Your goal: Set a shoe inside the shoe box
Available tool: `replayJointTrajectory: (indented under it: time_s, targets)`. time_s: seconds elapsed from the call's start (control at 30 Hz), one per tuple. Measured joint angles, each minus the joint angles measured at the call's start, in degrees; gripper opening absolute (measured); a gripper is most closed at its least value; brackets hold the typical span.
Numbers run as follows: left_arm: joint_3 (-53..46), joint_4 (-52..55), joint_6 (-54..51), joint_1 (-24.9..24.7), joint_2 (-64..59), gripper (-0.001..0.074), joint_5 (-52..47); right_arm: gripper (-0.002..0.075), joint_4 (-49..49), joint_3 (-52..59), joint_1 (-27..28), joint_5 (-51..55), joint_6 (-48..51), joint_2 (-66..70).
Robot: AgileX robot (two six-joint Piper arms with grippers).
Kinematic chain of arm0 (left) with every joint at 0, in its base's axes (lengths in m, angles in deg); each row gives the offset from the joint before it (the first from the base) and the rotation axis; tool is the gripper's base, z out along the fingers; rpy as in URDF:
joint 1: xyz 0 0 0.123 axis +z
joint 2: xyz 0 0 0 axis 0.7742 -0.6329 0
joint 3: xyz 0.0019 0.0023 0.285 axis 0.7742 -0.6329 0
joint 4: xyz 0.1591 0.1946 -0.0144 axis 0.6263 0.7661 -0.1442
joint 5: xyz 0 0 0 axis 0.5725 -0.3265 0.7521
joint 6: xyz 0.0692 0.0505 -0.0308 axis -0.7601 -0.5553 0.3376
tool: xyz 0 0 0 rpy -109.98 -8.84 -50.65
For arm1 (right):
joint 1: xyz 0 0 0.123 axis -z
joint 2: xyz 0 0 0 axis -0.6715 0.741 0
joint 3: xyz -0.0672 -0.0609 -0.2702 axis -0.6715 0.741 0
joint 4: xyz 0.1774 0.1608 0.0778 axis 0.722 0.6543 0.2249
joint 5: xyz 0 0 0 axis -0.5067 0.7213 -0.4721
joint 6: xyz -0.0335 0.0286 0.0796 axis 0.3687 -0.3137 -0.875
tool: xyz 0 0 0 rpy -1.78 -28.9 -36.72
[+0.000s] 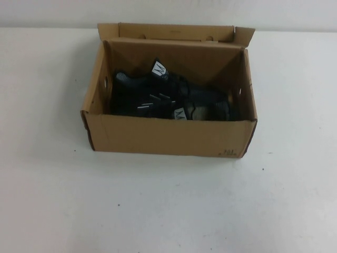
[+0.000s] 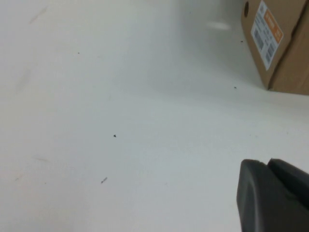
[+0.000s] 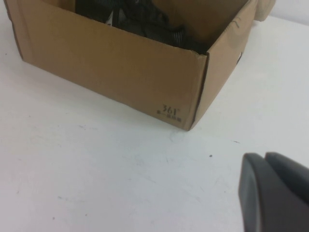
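Observation:
The brown cardboard shoe box stands open at the back of the table, its lid flap folded back. Inside lie two black sneakers. The shoe with white dashes and a white tongue tag lies along the box's near wall. Its twin, with a grey heel lining, lies behind it. Neither arm shows in the high view. My left gripper is shut and empty over bare table, left of the shoe box. My right gripper is shut and empty, near the front right corner of the shoe box.
The white table spreads wide in front of the box and to its left and right. A white and orange label is stuck on the box's left end wall. Small black print marks its front right corner.

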Motion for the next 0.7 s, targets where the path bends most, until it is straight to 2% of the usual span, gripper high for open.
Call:
replayJointTrajectory:
  time_s: [0.17,0.7]
  targets:
    - [-0.10,1.00,-0.44,-1.77,0.00,-0.0001,0.00,-0.0017,0.00,0.00,0.00,-0.04,0.00,0.00]
    - [-0.10,1.23,-0.44,-1.99,0.00,-0.0001,0.00,-0.0017,0.02,0.00,0.00,-0.04,0.00,0.00]
